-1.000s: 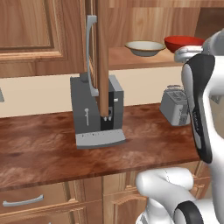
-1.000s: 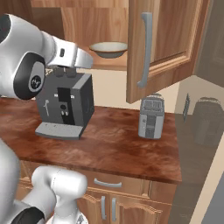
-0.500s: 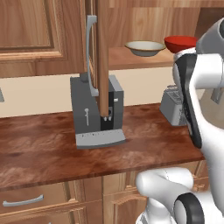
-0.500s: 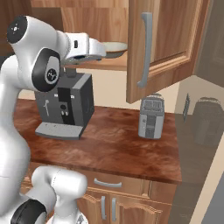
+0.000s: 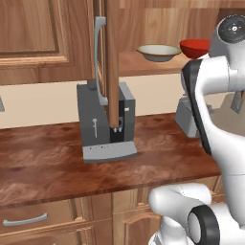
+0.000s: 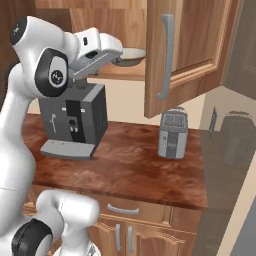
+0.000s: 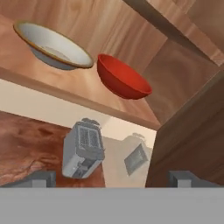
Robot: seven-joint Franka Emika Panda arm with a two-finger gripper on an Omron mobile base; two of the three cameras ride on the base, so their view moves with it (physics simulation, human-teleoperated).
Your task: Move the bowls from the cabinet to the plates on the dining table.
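Rising toward the open cabinet (image 6: 190,45), the gripper (image 7: 111,175) comes up slightly to shelf height over the last second, its jaws spread wide and holding nothing. In the hand view the two dark fingertips (image 7: 41,177) stand well apart at the bottom, and both bowls now sit ahead of them — a change that suggests the approach is nearly over and the first pick is the step in hand, with none of the carrying to the plates done yet. The red bowl (image 7: 122,78) is the nearer of the pair to the hand's centre line: glossy, solid red, shallow and round, resting upright on the shelf (image 5: 139,62). Just beside it, not clearly touching, stands the cream bowl (image 7: 52,46), with a golden-brown rim and a whitish inside. From the left base view they sit side by side at the shelf's front, the red one partly behind the arm. Below the shelf, a toaster (image 6: 172,132) stands on the counter (image 6: 125,170), and a grey coffee machine (image 5: 105,122) further along — neither in the way. The rims look thin enough to pinch from the edge, I judge.
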